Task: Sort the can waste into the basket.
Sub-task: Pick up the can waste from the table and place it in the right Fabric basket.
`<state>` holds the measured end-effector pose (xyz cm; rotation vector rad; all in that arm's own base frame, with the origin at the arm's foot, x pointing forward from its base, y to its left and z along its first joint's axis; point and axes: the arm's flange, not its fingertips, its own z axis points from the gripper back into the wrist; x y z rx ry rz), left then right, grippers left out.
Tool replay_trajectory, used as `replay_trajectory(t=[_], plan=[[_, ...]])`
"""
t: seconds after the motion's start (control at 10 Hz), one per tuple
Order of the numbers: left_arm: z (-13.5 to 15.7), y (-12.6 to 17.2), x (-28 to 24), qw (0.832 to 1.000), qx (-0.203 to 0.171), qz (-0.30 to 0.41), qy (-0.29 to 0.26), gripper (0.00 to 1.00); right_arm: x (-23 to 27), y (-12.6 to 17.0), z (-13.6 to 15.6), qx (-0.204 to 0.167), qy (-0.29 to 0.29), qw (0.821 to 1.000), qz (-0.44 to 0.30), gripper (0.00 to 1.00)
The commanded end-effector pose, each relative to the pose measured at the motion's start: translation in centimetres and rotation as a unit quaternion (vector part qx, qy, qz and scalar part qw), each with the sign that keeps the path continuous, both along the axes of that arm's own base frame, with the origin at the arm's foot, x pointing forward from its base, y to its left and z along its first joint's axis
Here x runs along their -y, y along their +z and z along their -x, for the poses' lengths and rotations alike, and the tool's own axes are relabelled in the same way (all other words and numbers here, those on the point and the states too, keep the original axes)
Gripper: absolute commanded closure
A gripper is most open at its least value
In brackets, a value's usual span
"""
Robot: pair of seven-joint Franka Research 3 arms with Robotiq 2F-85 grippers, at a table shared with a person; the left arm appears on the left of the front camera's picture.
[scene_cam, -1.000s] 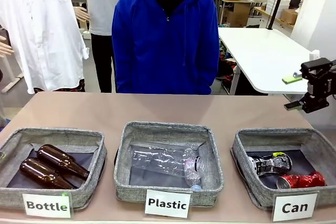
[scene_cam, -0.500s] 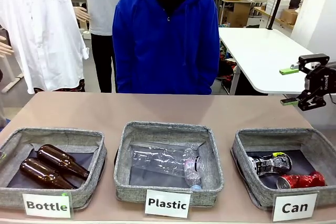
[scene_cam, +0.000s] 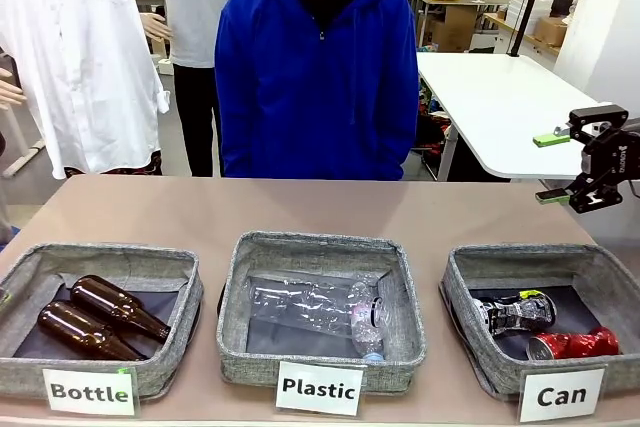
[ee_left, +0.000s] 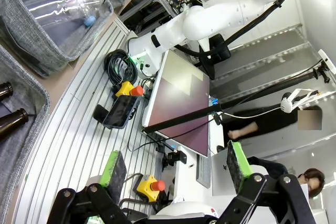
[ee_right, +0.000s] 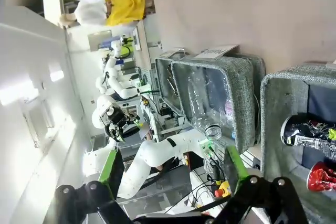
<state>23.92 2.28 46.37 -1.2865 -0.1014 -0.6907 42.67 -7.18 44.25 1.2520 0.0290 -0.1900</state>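
Right hand (scene_cam: 552,167) hangs wide, empty, above basket's (scene_cam: 470,352) far edge; 2 cans (scene_cam: 545,329) inside.

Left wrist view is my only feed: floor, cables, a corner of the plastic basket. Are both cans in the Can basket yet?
Observer: Yes. In the front view the black-and-silver can and the red can both lie inside the Can basket.
Operator: Is the right gripper holding anything?
Observer: No. The right gripper is open and empty, raised above the table behind that basket.
Operator: Is anything lying loose on the table?
Observer: Nothing that I can see. The brown bottles lie in the Bottle basket, and the person stands at the far side.
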Motion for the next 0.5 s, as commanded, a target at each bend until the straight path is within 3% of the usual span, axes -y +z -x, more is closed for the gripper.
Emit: replay_trajectory(t=[0.0,0.4], plan=[[0.39,-0.20,-0.28,1.000,-0.003,0.000,-0.004,0.00,0.32,0.39,0.01,0.007,0.008,1.000,0.000,0.00],[0.39,-0.20,-0.28,1.000,-0.003,0.000,-0.004,0.00,0.32,0.39,0.01,0.007,0.008,1.000,0.000,0.00]])
